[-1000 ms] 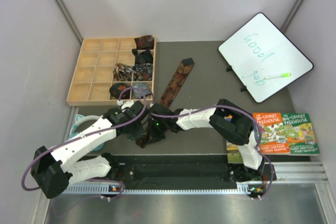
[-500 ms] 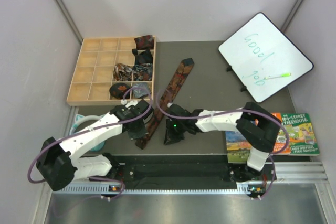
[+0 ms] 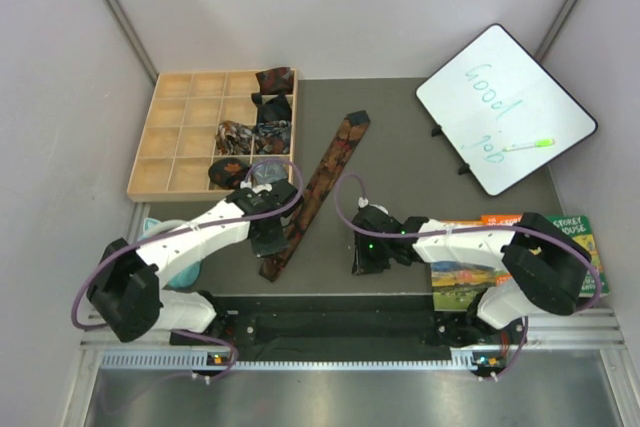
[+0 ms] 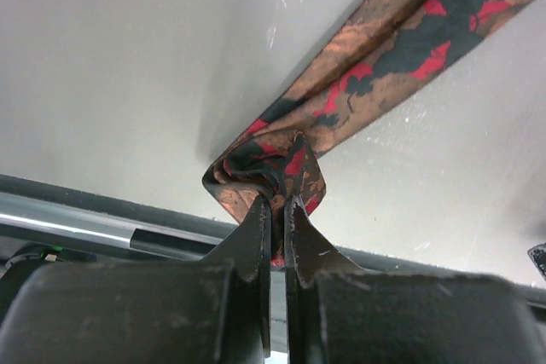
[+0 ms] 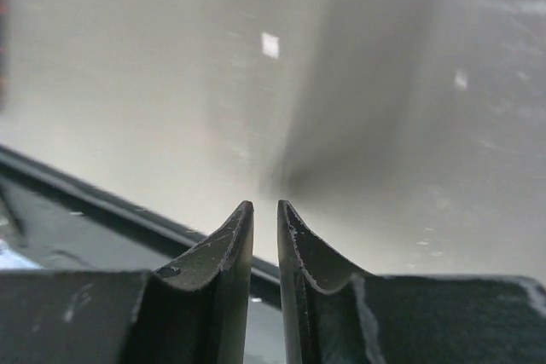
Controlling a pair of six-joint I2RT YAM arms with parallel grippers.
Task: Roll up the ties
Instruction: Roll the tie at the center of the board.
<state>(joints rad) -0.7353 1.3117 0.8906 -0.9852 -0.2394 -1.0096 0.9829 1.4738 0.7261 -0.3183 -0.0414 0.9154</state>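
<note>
The long tie (image 3: 322, 179), dark with rust-orange and red print, lies flat on a diagonal across the bench (image 3: 400, 187), its wide tip toward the far edge. Its near end is bunched into a small fold, pinched between the left fingers (image 4: 256, 228). Rolled ties (image 3: 272, 80) sit in the right-hand compartments of the tray (image 3: 150, 107).

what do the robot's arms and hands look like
The left arm and right arm both have white links and bulky black joints, each with a looping purple cable. A green light glows near the right wrist. The left hand and right hand have black, tapered, scuffed fingers.
</note>
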